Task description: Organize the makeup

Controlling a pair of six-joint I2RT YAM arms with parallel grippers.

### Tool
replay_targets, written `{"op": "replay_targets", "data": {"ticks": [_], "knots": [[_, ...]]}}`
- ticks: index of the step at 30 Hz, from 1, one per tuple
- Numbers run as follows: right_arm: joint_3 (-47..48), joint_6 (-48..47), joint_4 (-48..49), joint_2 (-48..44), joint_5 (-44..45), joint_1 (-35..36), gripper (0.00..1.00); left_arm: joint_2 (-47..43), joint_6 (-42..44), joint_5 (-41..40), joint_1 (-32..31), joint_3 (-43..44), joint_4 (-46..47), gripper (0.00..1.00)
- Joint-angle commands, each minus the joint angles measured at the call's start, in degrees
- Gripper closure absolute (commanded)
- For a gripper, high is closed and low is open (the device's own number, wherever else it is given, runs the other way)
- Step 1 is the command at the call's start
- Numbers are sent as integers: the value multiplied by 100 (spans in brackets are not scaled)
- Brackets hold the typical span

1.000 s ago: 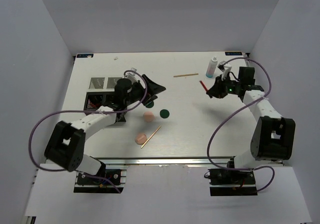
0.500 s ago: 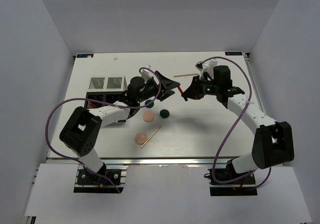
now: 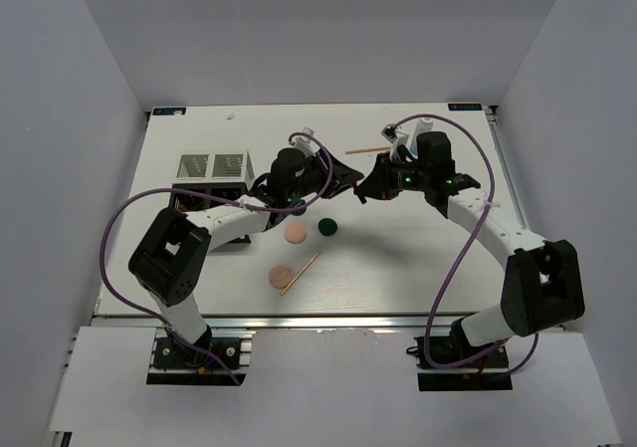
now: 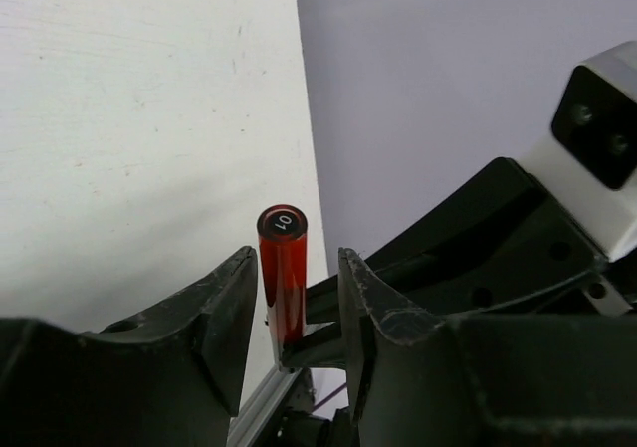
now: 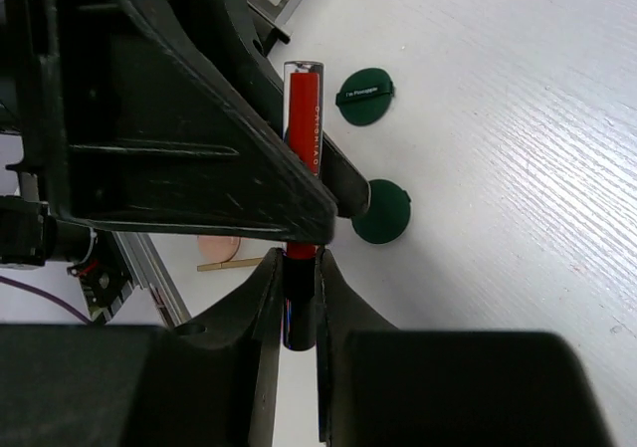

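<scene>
Right wrist: right gripper clamped on glossy red-and-black stick, held above white table. Left gripper jaws spread, flanking the stick's "01"-marked end cap.

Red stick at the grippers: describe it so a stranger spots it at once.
Look above the middle of the white table. There the right gripper clamps the red stick, the left gripper open around its tip. Unlike the discs and wooden sticks lying flat, it is glossy red and held aloft.
</scene>
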Motion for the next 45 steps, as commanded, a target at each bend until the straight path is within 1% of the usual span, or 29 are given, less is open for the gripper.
{"op": "replay_targets", "data": {"ticks": [1,3,4,7,8,10,12,13,14,15,16,17,19,20,22,23,24,25,26,27,28,29,31,34,35,37,39,43,45], "knots": [[160,70,215,-102,-120,40,100,-105,280,-238,-47,227,-314,53],[107,87,215,-137,-146,40,100,-105,315,-282,-47,235,-340,53],[89,87,223,-155,-129,49,100,-113,324,-326,-47,253,-349,58],[28,96,232,-190,-85,49,100,-140,420,-379,-47,305,-419,67],[19,87,232,-199,-85,49,100,-157,464,-405,-47,332,-454,75],[-16,96,250,-199,-85,49,100,-236,596,-440,-47,358,-559,81],[-25,105,276,-190,-120,49,99,-315,797,-581,-47,376,-726,90],[-34,131,276,-181,-120,49,95,-429,885,-642,-47,385,-831,92],[-34,140,276,-173,-137,49,80,-491,973,-782,-47,402,-911,97],[-25,149,276,-155,-146,40,68,-544,1148,-835,-56,420,-1120,100],[-8,166,276,-146,-138,49,59,-683,1246,-914,-47,420,-1227,100],[1,166,276,-137,-155,49,44,-763,1342,-1107,-47,428,-1341,100],[19,123,276,-137,-155,40,34,-1052,1641,-1362,-30,455,-1789,100],[36,27,233,-146,-164,40,30,-1167,1747,-1485,31,446,-1938,100],[63,-97,162,-164,-164,31,29,-1457,2098,-2073,137,385,-2430,100],[45,-219,118,-181,-173,31,30,-1798,2369,-2301,268,359,-2884,100],[37,-316,74,-190,-181,40,31,-1966,2546,-2808,348,306,-3080,100],[28,-395,31,-216,-199,31,33,-2151,2721,-3101,418,288,-3300,100],[10,-457,4,-225,-312,31,55,-2492,3132,-3425,523,271,-3720,100],[-25,-623,-22,-225,-392,31,82,-2652,3380,-4168,550,244,-3924,100],[-34,-685,-75,-225,-419,40,100,-2793,3609,-4576,568,218,-4126,100],[-69,-712,-75,-234,-523,40,100,-2933,3898,-4989,586,165,-4468,100],[-165,-818,-58,-252,-551,31,100,-3382,4146,-5823,821,-123,-4637,100],[-227,-861,-14,-243,-577,31,100,-4006,4541,-6433,1156,-598,-4446,100],[-218,-871,-40,-234,-568,31,100,-4138,4760,-6522,1392,-939,-4192,100],[-175,-932,-101,-190,-568,40,100,-4401,4990,-6584,1787,-1266,-3901,100],[-139,-976,-145,-146,-542,40,100,-4429,5254,-6514,2052,-1609,-3575,100],[-52,-1055,-242,-33,-542,40,100,-4219,5483,-6181,2746,-1909,-3040,100],[27,-1169,-374,47,-594,40,100,-3999,5570,-5952,2923,-1909,-2767,100]]}}
